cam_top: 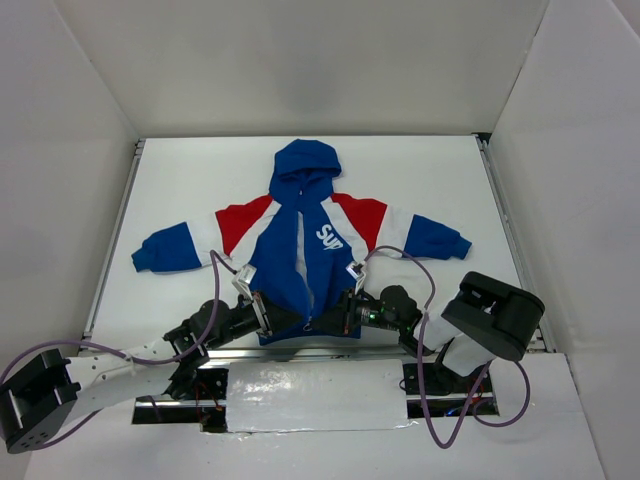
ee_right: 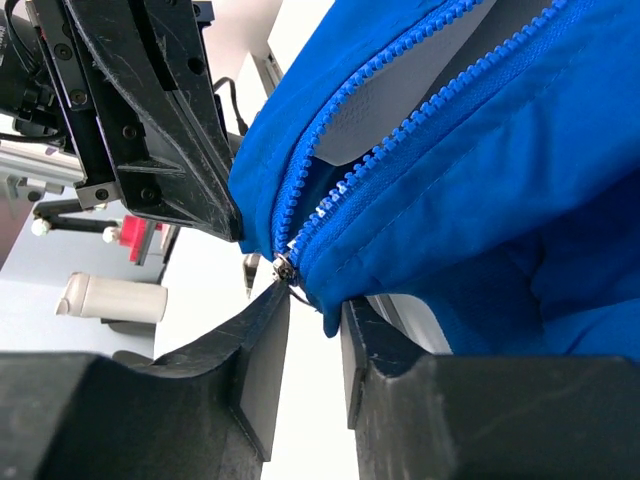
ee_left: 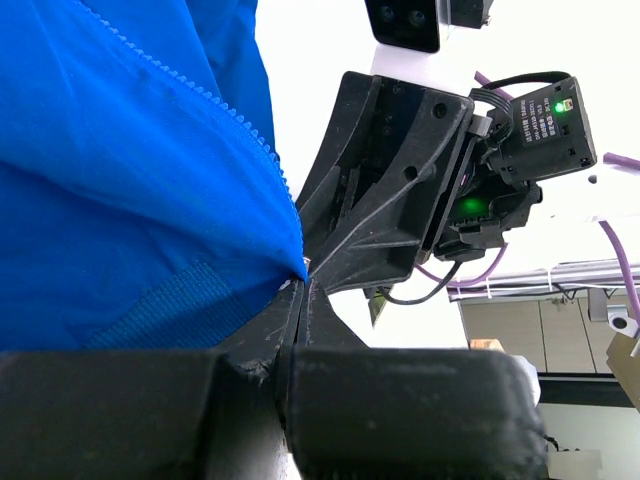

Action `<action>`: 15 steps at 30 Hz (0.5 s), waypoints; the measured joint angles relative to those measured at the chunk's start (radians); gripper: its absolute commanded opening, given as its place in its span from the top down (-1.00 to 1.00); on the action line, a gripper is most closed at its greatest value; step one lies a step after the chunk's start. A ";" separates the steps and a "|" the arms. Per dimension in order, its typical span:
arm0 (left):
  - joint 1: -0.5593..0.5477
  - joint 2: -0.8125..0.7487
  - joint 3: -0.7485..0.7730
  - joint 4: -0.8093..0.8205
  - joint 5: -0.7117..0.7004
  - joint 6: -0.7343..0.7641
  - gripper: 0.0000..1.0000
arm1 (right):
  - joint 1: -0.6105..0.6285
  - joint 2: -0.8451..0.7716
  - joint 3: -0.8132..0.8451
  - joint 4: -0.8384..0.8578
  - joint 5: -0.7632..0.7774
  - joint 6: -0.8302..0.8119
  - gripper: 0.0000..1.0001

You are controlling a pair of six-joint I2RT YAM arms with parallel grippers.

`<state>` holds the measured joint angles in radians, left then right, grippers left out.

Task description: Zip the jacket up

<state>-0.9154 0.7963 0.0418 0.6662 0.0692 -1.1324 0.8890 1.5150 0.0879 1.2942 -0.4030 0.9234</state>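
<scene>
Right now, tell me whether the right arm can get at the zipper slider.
Probably yes. The slider sits at the bottom of the jacket's open front, just at the right gripper's parted fingertips, with nothing between. The left gripper pinches the fabric beside it, close but apparently not blocking.

White letters "Sup" stand on the blue chest of the jacket (cam_top: 290, 265), middle of the top frame; other print is unreadable.

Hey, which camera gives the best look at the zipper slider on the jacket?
The right wrist view: the zipper slider sits close and sharp at the jacket hem. Left wrist shows only zipper teeth; the top view shows a thin line, slider too small to tell.
</scene>
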 measured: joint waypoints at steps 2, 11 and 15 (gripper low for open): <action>0.000 -0.002 0.000 0.000 0.000 0.000 1.00 | 0.000 0.000 0.000 0.000 0.000 -0.001 0.48; 0.000 -0.018 0.000 -0.015 -0.011 0.000 0.97 | 0.000 -0.020 0.000 -0.001 0.001 -0.004 0.98; 0.000 -0.017 0.000 -0.017 -0.013 0.005 0.42 | -0.002 -0.037 -0.003 -0.004 -0.003 -0.004 1.00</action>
<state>-0.9150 0.7792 0.0418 0.6495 0.0563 -1.1275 0.8875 1.4776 0.0853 1.2900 -0.4061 0.9195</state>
